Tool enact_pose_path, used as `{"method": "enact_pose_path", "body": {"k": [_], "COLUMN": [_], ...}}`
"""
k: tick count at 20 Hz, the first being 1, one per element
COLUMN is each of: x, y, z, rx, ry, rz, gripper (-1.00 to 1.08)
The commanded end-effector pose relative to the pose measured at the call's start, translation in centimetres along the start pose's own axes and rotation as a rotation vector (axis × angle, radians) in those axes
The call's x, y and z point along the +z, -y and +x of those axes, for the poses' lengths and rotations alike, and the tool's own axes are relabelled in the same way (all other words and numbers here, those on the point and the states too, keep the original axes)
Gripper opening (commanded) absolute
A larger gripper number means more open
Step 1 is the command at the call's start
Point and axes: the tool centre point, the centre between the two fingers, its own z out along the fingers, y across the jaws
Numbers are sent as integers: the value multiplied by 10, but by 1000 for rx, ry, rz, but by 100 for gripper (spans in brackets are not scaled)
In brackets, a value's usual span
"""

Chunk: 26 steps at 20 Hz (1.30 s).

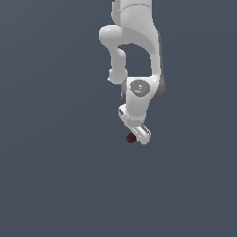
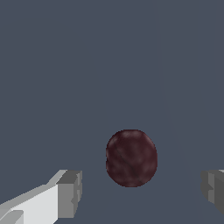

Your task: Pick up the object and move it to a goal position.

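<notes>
no readable text, labels or numbers anywhere

The arm (image 1: 134,51) comes down from the upper edge of the exterior view, a little toward the exterior view's right of the middle, and its gripper (image 1: 139,135) is at the lowest end of it. The object (image 1: 131,137) lies just beside the gripper tip, on the exterior view's left side of it, over the flat ground (image 1: 51,185). Whether it touches the tip cannot be told there. In the wrist view the object (image 2: 131,158) lies between the two fingers (image 2: 70,194). The jaws stand wide, with a clear gap on each side of the object, so neither finger touches it. The gap is smaller toward one finger than toward the other.
</notes>
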Motion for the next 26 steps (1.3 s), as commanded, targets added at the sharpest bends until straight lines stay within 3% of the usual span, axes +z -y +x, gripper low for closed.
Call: {"method": "enact_pose_path", "body": {"k": [1, 13, 14, 26], "x": [7, 46, 46, 45], "y": [-1, -1, -1, -1], "z": [0, 0, 0, 0], "rx": [1, 4, 4, 4], "ry": [0, 0, 0, 0], "rz": [-1, -1, -1, 0], "gripper": [100, 100, -100, -100]}}
